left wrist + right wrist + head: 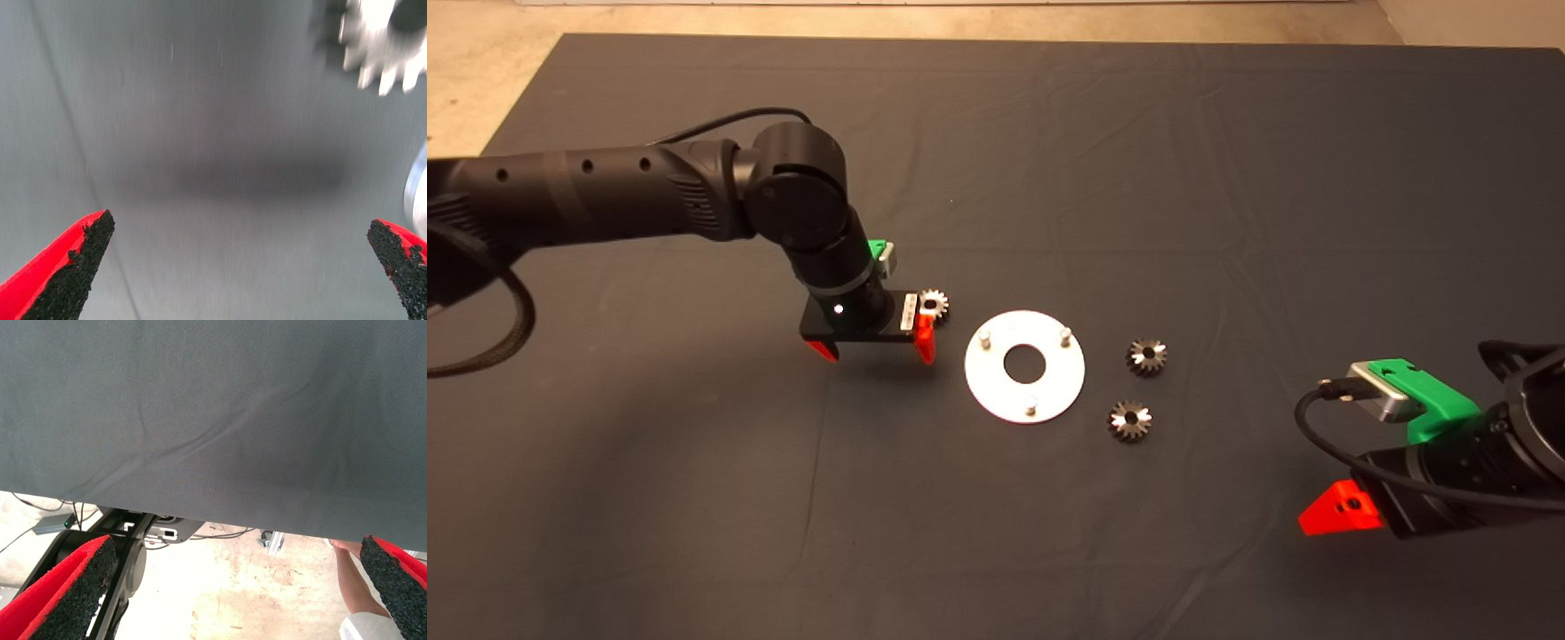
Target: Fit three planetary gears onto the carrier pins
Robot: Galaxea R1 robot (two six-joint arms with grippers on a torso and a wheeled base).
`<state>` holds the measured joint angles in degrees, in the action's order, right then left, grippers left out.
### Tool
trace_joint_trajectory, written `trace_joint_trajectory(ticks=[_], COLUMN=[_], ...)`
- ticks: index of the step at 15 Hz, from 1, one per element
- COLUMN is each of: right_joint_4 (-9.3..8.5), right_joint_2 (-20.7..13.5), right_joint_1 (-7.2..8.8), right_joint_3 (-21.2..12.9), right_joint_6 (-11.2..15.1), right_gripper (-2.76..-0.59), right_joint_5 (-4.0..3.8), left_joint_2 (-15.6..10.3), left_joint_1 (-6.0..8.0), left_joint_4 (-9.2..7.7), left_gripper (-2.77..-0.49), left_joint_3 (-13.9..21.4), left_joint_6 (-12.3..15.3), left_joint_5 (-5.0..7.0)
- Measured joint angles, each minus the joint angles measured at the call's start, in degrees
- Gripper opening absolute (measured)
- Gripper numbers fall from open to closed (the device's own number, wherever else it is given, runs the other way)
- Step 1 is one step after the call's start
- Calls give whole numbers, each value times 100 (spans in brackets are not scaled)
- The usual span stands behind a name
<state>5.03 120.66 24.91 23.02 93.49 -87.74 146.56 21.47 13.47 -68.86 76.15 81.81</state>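
The left gripper (877, 348) hangs over the mat (1227, 178), fingers (73, 267) spread wide, one gear (934, 305) just beside it. Right of that lies the disc (1024, 366) with three bare pins (984, 339), then two gears (1146, 357). The right gripper (233, 600) waits at the desk's edge, fingers wide.

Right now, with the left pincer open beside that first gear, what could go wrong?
1. The left pincer is offset: the nearest gear sits by one finger, not between them, so closing may nudge it rather than grip it.
2. That finger is close to the carrier disc; a bump could shift its pins.
3. All three pins are bare, two gears wait beyond the disc, and the right pincer is parked.
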Motion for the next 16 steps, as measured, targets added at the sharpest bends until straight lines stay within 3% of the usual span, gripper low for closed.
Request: trace_joint_trajectory(ticks=[6, 16], right_joint_4=[0, 0], right_joint_2=[2, 2], right_joint_1=[0, 0], right_joint_3=[0, 2], right_joint_6=[0, 0], right_gripper=[-62, -62], right_joint_5=[0, -2], left_joint_2=[471, 675], left_joint_1=[0, 2], left_joint_4=[6, 6], left_gripper=[-49, -49], left_joint_3=[-542, -1099], left_joint_6=[-284, -561], left_joint_5=[-100, -190])
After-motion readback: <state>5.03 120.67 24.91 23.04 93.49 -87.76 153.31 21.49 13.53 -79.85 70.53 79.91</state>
